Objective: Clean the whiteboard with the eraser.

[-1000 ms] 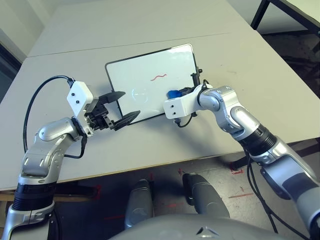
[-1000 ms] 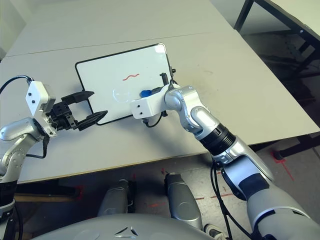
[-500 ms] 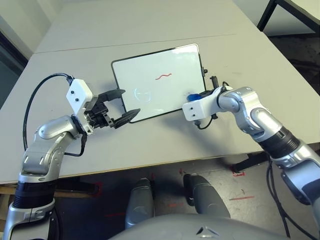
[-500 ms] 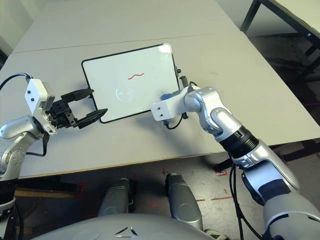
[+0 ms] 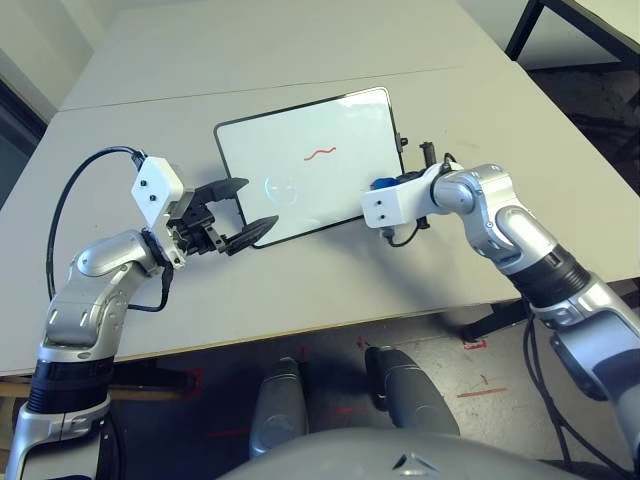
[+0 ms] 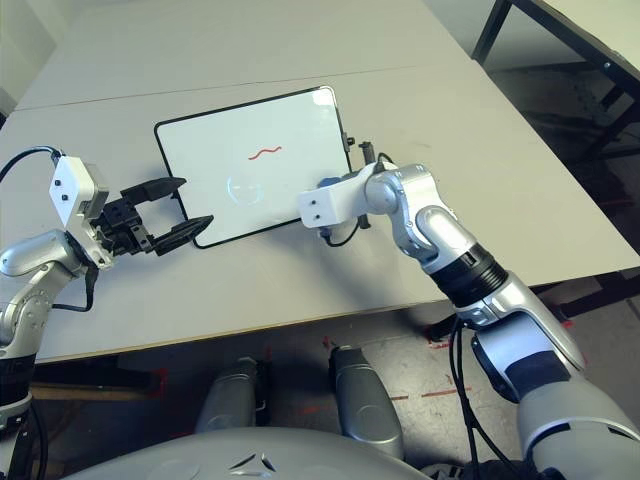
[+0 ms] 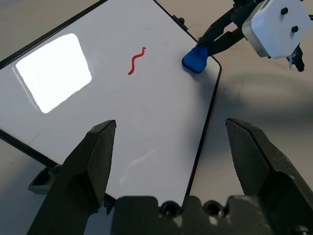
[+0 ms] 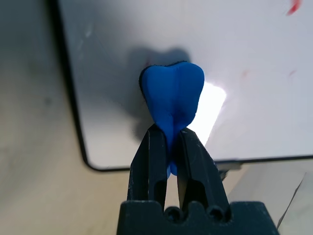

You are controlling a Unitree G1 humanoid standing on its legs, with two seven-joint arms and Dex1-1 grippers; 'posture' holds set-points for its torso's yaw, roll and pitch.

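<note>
Left gripper point(image 5: 256, 204): fingers spread wide, nothing between them. The tips stand over or just beside the near left part of the whiteboard point(image 5: 350, 120); contact cannot be confirmed. Placement presumably keeps this hand ready to steady the board while leaving the writing surface free.

Whiteboard: flat on the table point(image 5: 180, 300), extending from the left fingertips to beneath the right ones. A red wavy stroke point(image 7: 136, 60) remains between the two grippers, beyond the left fingertips, so cleaning is judged incomplete.

Right gripper point(image 8: 170, 131): fingers closed on the narrow waist of the eraser point(image 8: 173, 90). The wider end projects ahead of the tips, over the board near its edge, probably to present the wiping face. Whether it touches the surface cannot be told. The next pass should carry it across the red stroke.
</note>
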